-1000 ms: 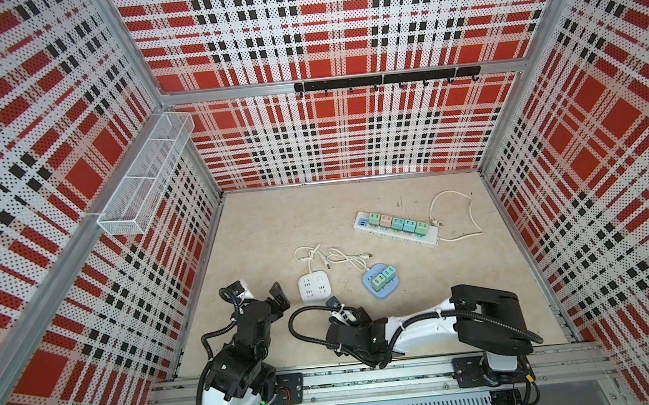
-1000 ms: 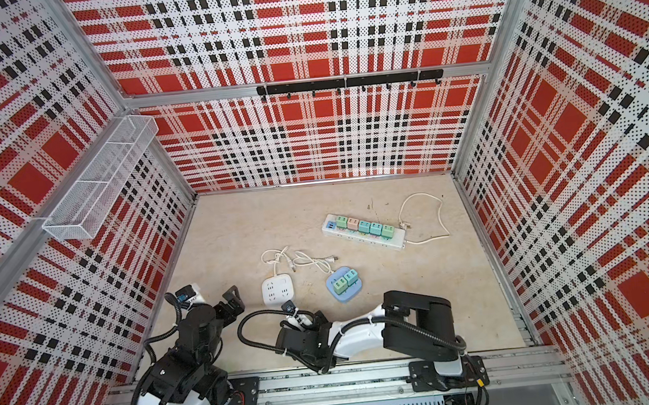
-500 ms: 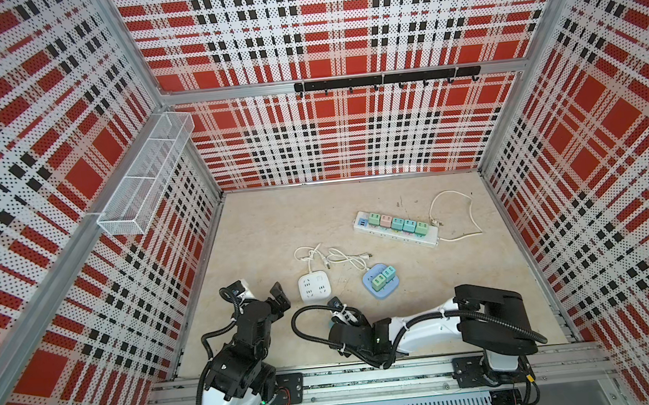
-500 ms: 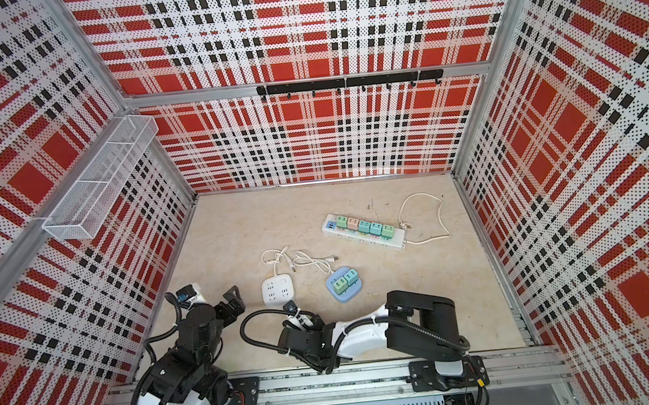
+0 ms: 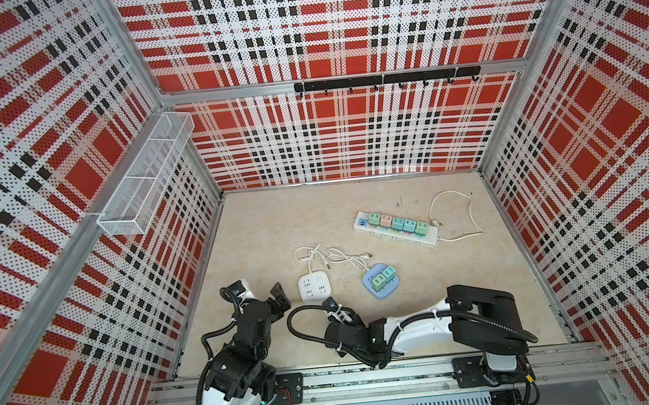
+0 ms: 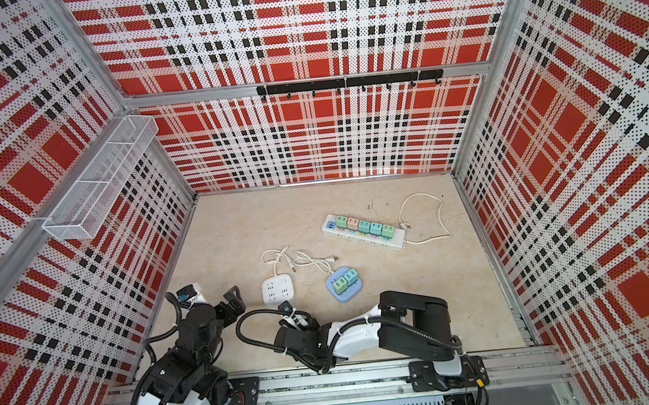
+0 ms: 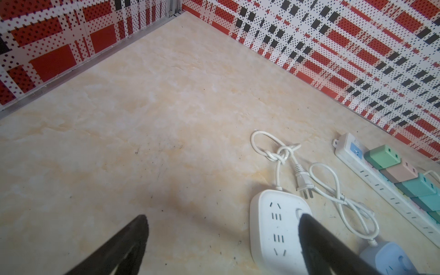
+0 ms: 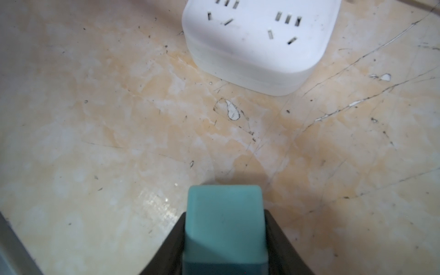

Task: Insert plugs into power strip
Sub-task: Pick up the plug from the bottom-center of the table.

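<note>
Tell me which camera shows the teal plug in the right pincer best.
The right wrist view: the teal plug shows large and close, gripped between the fingers of the right pincer. In both top views the right arm covers it. The left wrist view does not show it.

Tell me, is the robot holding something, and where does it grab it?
Yes. The right gripper pinches a teal plug by its two opposite sides. The left gripper is open and holds nothing.
</note>
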`<state>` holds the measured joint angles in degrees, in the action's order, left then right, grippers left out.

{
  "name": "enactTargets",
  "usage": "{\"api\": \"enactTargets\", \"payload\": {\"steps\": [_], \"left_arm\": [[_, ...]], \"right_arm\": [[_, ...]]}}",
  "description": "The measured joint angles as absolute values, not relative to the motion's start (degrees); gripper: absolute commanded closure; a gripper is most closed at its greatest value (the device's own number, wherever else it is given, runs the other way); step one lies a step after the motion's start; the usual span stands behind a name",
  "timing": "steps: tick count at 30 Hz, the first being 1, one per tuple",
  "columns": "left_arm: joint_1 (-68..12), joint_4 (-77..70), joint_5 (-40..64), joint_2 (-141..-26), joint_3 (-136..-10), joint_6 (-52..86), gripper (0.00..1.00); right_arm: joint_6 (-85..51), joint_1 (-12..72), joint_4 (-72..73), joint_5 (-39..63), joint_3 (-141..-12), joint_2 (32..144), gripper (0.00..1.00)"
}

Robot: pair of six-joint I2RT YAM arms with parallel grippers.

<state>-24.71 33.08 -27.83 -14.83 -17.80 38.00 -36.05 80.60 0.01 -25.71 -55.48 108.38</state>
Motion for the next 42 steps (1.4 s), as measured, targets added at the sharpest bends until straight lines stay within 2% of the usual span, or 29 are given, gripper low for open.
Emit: {"api": "enactTargets", "payload": {"steps": [4,9,12,18,22,29,36,42], "left_arm": [[-24.67,31.99,-24.77,-14.83,-17.56,35.59,0.01],[-24.01,27.86,-15.35,-15.57,-17.41,31.4,0.02],[-23.9,24.99,-8.78,-16.95,-17.41,30.33,0.1],[-25.87,23.0,0.99,-17.82,-18.96,30.3,0.22],[-32.82,21.93,3.33,-18.06,-21.5,30.5,0.24],[-50.52,20.58,0.69,-19.84,-25.26,30.2,0.28],[-64.6,16.53,-4.54,-27.83,-27.31,28.6,0.29],[-71.31,13.15,-9.47,-36.42,-29.82,26.59,0.29]], "right_arm": [[-35.57,80.58,1.69,-25.56,-54.61,108.2,0.69],[-32.73,80.58,3.88,-26.0,-49.63,104.18,0.76],[-29.39,80.58,5.89,-27.57,-44.47,98.04,0.83],[-18.79,80.53,14.7,-34.39,-33.56,82.48,0.84],[-9.61,79.94,23.22,-37.15,-25.54,73.76,0.85],[3.6,79.57,34.06,-37.3,-16.75,63.61,0.88],[11.05,79.57,39.03,-32.8,-14.46,59.22,0.91],[14.11,79.57,41.8,-29.1,-13.45,58.74,0.91]]}}
